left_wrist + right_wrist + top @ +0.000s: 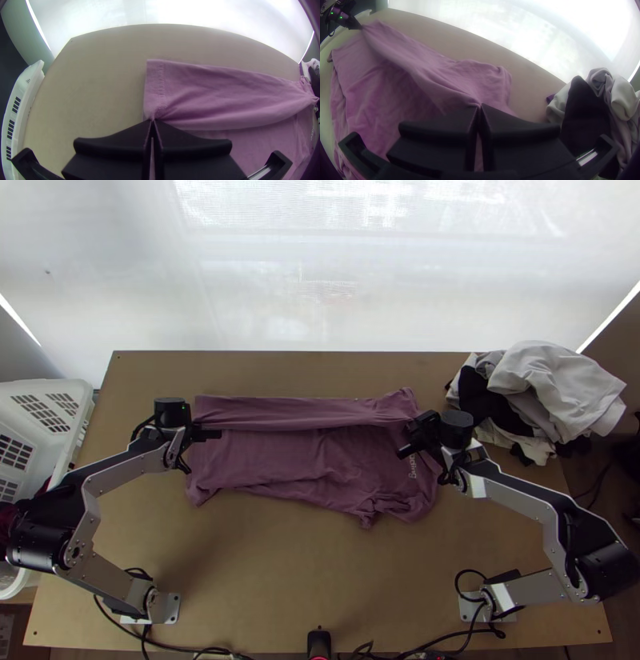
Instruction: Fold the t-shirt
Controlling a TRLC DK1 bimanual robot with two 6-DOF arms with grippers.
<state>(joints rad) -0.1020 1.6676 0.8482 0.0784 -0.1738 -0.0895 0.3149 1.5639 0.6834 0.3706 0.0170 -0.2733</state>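
Observation:
The mauve t-shirt point(320, 460) lies lengthwise across the table, its far side folded over in a long strip. At the strip's left end, by the hem, my left gripper point(210, 435) is shut on the cloth. My right gripper point(414, 438) is shut on the strip's other end, beside the sleeve. In the left wrist view the left gripper point(152, 122) pinches the t-shirt point(213, 93) near its stitched hem. In the right wrist view the right gripper point(479, 107) pinches the t-shirt point(396, 90), and a taut fold runs from it to the left gripper point(359, 26).
A heap of white, grey and black clothes point(552, 388) lies at the table's far right corner. A white basket point(76, 396) stands against the left edge. Bare tabletop point(304, 580) stretches between the shirt and the near edge, where cables run.

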